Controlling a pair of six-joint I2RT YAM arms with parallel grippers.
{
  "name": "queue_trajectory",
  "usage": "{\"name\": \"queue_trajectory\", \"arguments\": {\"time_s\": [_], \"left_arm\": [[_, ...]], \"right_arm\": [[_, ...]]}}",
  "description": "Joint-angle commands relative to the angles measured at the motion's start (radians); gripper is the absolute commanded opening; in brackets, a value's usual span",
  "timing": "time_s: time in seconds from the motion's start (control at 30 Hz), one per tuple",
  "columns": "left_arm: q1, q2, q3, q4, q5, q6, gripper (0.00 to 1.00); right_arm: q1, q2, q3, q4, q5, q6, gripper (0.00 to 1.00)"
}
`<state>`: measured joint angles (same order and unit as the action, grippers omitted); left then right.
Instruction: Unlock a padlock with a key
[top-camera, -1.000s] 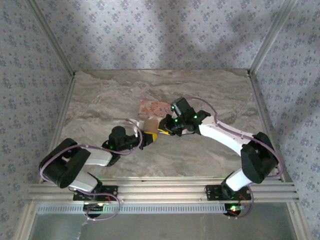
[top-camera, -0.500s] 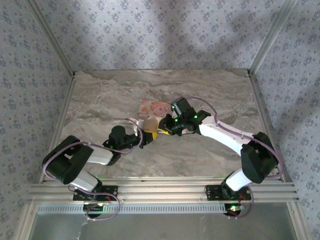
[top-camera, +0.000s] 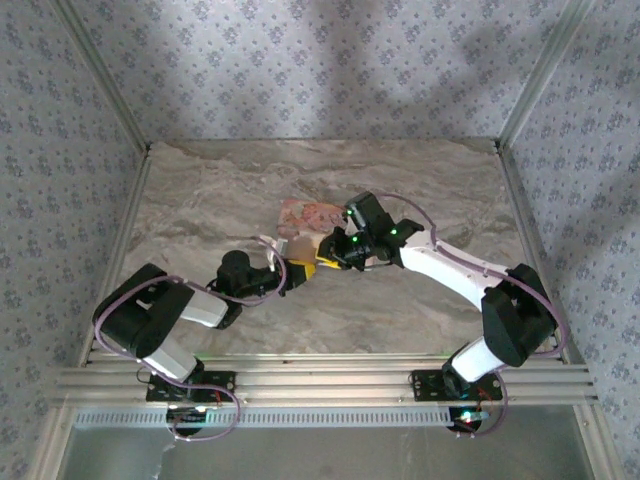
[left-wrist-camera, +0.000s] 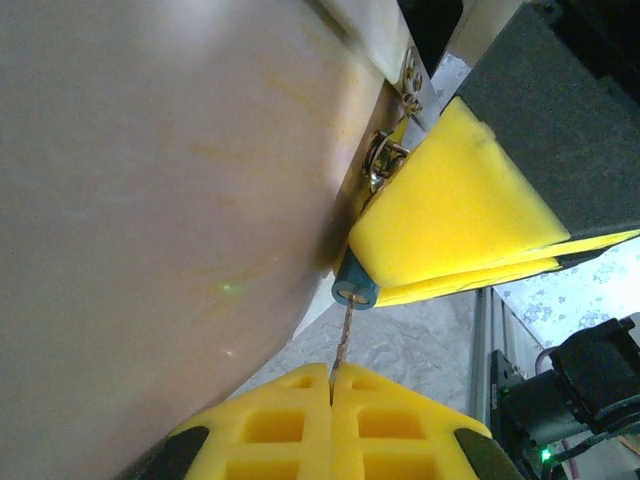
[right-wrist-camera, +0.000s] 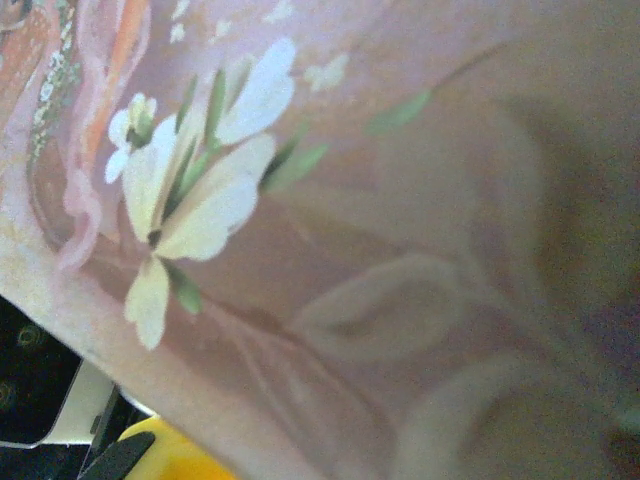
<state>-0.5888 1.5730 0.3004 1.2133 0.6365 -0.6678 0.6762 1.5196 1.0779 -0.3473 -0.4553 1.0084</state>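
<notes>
At the middle of the grey marbled tabletop, just in front of a pink illustrated cardboard box: left gripper and right gripper tip to tip, yellow pads almost touching. Through the left wrist camera, left gripper clenched, its yellow waffled pads pressed together on a thin silver metal key, blade rising straight out of the seam. At the blade's upper end, touching it, a tiny blue-teal padlock with a darker top, round face turned toward the key. Padlock pinched at the very tip of the right gripper, yellow foam pads closed on it and lying against the blurred pink box wall. Between pad and box, small brassy metal rings. Through the right wrist camera, very close, the box's pink face with a white flower print; below it, a corner of yellow pad.
</notes>
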Motion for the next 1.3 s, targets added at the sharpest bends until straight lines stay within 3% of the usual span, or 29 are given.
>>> {"name": "queue_trajectory", "arguments": {"time_s": [0.0,0.2,0.77,1.13,1.27], "left_arm": [[0.013,0.002,0.037,0.055,0.018,0.008,0.0],[0.032,-0.002,0.039,0.042,0.037,0.009,0.0],[-0.02,0.046,0.08,0.09,-0.041,-0.054,0.0],[-0.06,-0.123,0.046,-0.138,-0.169,0.215,0.0],[-0.073,-0.114,0.055,-0.102,-0.164,0.189,0.0]], "right_arm": [[0.011,-0.024,0.043,-0.017,-0.126,-0.085,0.0],[0.006,-0.009,0.064,-0.078,-0.175,-0.158,0.0],[0.019,0.005,0.028,0.033,-0.219,-0.073,0.0],[0.002,0.002,0.055,-0.086,-0.254,-0.132,0.0],[0.002,0.007,0.061,-0.085,-0.26,-0.128,0.0]]}}
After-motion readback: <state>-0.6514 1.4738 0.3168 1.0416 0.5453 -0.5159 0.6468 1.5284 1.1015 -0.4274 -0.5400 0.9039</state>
